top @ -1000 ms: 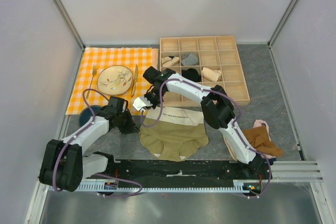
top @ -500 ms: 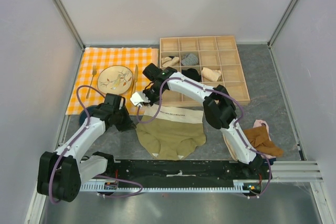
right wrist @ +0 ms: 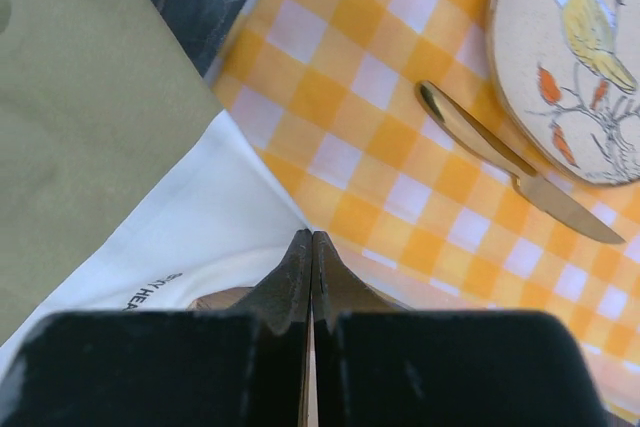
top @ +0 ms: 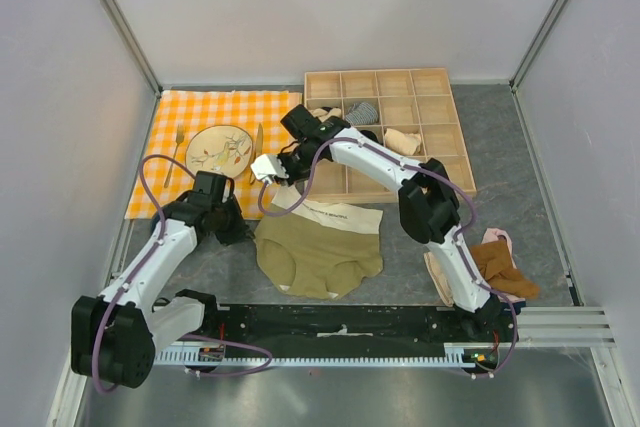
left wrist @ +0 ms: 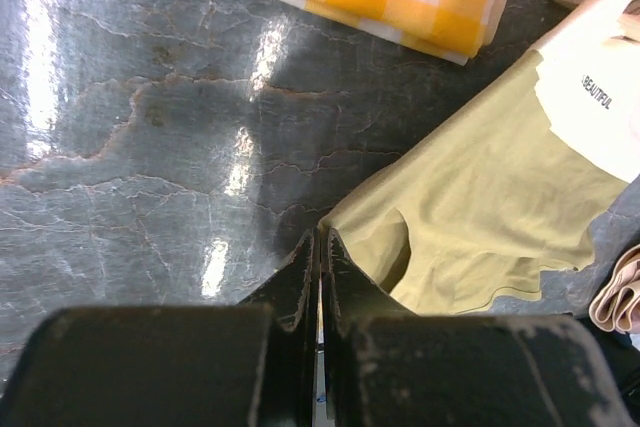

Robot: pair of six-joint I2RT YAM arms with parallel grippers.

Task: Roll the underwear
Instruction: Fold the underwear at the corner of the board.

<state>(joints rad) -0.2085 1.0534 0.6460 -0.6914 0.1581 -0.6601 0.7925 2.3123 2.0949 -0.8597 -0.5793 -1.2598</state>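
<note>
The underwear (top: 318, 252) is olive-khaki with a cream waistband (top: 335, 215) and lies spread on the grey table in front of the arm bases. My left gripper (top: 246, 231) is shut on its left corner; the left wrist view shows the olive fabric (left wrist: 480, 207) running right up to the closed gripper (left wrist: 320, 237). My right gripper (top: 284, 183) is shut on the waistband's far left corner and holds it slightly raised. In the right wrist view the white band (right wrist: 200, 237) ends at the closed gripper (right wrist: 312, 237), above the checked cloth.
An orange checked cloth (top: 200, 112) at the back left carries a plate (top: 218, 151), a fork (top: 179, 137) and a knife (top: 257, 139). A wooden compartment box (top: 440, 162) holding rolled items stands at the back right. A rust-brown garment (top: 505, 269) and a pink garment (top: 497, 238) lie at the right.
Both grippers have moved up and slightly away from the bases, dragging the underwear with them. The waistband corner now reaches the edge of the checked cloth.
</note>
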